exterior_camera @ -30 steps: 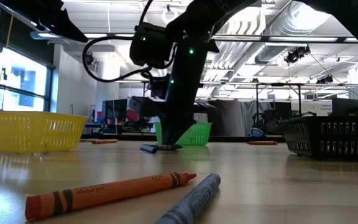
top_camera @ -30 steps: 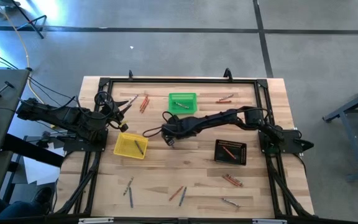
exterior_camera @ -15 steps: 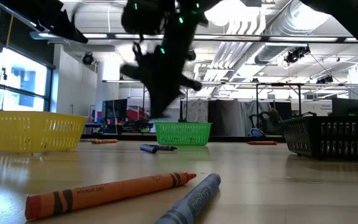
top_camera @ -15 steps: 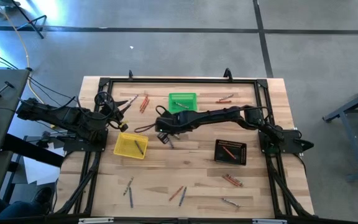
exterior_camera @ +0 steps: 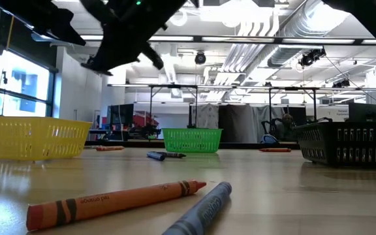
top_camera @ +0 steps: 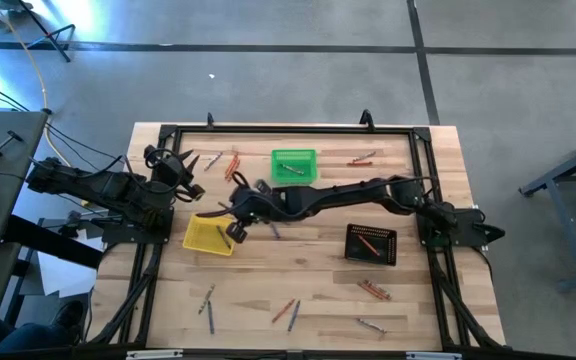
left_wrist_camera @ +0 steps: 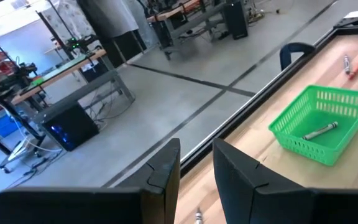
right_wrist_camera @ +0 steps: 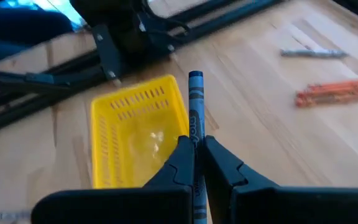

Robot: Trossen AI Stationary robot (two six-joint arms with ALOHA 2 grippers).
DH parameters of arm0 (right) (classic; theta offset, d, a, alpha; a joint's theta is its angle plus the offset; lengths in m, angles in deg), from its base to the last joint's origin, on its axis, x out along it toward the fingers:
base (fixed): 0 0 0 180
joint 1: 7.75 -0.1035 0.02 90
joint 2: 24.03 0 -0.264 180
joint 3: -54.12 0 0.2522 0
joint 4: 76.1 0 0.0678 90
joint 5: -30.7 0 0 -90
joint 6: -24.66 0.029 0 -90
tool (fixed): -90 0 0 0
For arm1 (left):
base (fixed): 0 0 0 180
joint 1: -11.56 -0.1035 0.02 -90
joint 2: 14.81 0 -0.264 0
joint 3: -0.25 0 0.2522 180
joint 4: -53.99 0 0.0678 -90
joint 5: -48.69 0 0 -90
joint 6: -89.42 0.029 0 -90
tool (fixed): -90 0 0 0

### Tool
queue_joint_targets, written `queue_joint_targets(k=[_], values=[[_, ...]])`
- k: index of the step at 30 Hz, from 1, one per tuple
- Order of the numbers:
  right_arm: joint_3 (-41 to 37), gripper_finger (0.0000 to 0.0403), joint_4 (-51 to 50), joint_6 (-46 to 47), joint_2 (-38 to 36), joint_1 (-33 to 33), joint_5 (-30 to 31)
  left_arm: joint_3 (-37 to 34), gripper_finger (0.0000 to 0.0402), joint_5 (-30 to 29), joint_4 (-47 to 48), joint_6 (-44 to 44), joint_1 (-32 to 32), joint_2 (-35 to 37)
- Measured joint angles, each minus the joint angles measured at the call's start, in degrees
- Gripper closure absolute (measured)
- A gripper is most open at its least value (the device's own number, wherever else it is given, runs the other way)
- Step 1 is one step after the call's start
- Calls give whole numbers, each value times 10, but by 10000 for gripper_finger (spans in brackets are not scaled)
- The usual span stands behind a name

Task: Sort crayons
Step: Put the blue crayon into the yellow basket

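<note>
Here the right arm stretches far across the surface [top_camera: 318,280] from its base on the right side, elbow bent low, reaching toward the yellow basket [top_camera: 208,234]. Its right hand [top_camera: 234,226] hangs at that basket's right edge, fingers clamped on a blue-grey crayon [right_wrist_camera: 196,118]. In the right wrist view the crayon stands out straight past the two pinched fingers [right_wrist_camera: 180,160], its tip just beside the basket.

The left arm lies folded at the surface's left edge. Its left hand [top_camera: 182,166] points toward the far rail, raised clear of the wood, its two fingers [left_wrist_camera: 165,165] parted a little with nothing between them.

The other crayons are spread widely. One grey crayon lies in the green basket [top_camera: 294,165], and an orange one lies in the black basket [top_camera: 371,243]. An orange pair [top_camera: 233,163] sits just left of the green basket, and an orange crayon and a grey one lie to its right near the far rail. Near the front edge rest an orange crayon [exterior_camera: 113,200] and a blue-grey one [exterior_camera: 204,210], tips close together. More lie at the front left [top_camera: 208,300] and front right [top_camera: 373,290].
</note>
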Motion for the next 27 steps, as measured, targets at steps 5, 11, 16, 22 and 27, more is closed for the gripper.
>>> queue_joint_targets(k=[5,11,16,22,27], values=[[0,400,81,-9,37,0,-32,0,316,-1,-3,-1,0,2],[0,400,160,-5,72,-1,-74,0,316,-3,-5,-5,0,4],[0,400,175,5,92,-2,-76,0,316,-3,-5,-5,0,4],[0,370,177,8,101,-2,-77,0,316,-2,-5,-9,0,4],[0,311,177,8,101,-2,-91,0,316,-2,-5,-9,0,4]])
